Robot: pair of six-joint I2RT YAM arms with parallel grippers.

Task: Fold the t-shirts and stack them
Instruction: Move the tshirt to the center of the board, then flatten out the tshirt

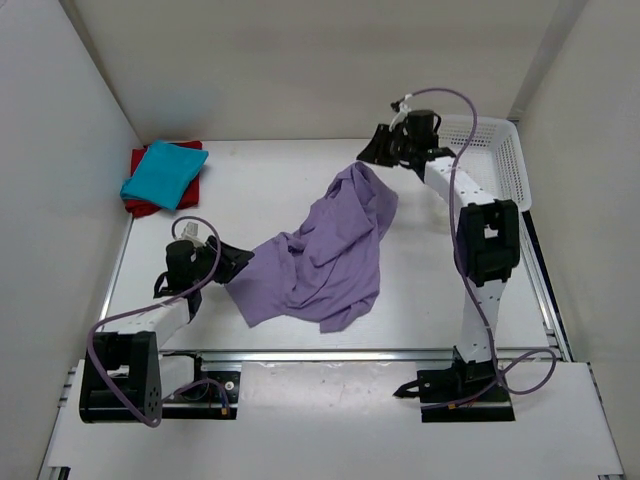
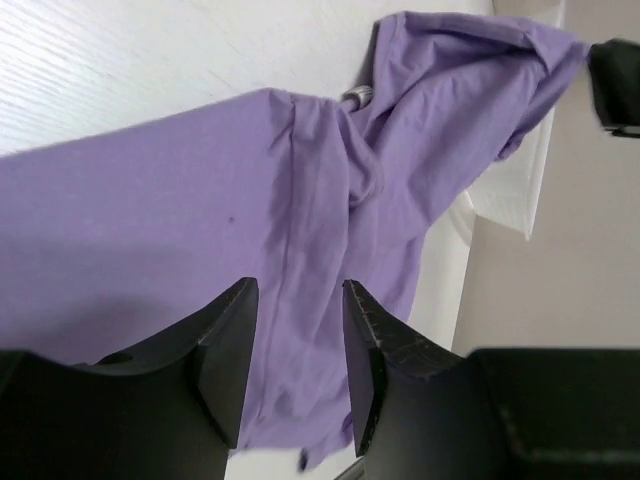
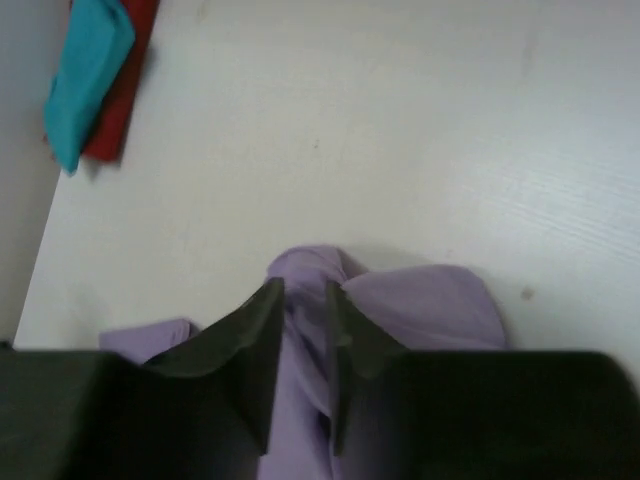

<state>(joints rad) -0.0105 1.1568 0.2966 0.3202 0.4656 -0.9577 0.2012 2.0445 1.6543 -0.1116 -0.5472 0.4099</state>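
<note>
The lavender t-shirt (image 1: 320,255) lies crumpled across the middle of the table, and its far end is lifted. My right gripper (image 1: 368,152) holds that raised end, with a bunch of lavender cloth (image 3: 430,305) pinched in the narrow gap between its fingers (image 3: 305,290). At the shirt's near-left edge my left gripper (image 1: 238,263) stands open just above the cloth (image 2: 200,220), with nothing gripped between its fingers (image 2: 300,290). The teal t-shirt (image 1: 163,172) lies folded on top of the dark red t-shirt (image 1: 140,208) in the far-left corner. Both also show in the right wrist view, teal (image 3: 88,60) over red (image 3: 125,90).
A white lattice basket (image 1: 500,150) stands at the far right behind the right arm, and its edge shows in the left wrist view (image 2: 510,190). White walls enclose the table on the left, back and right. A metal rail runs along the near edge.
</note>
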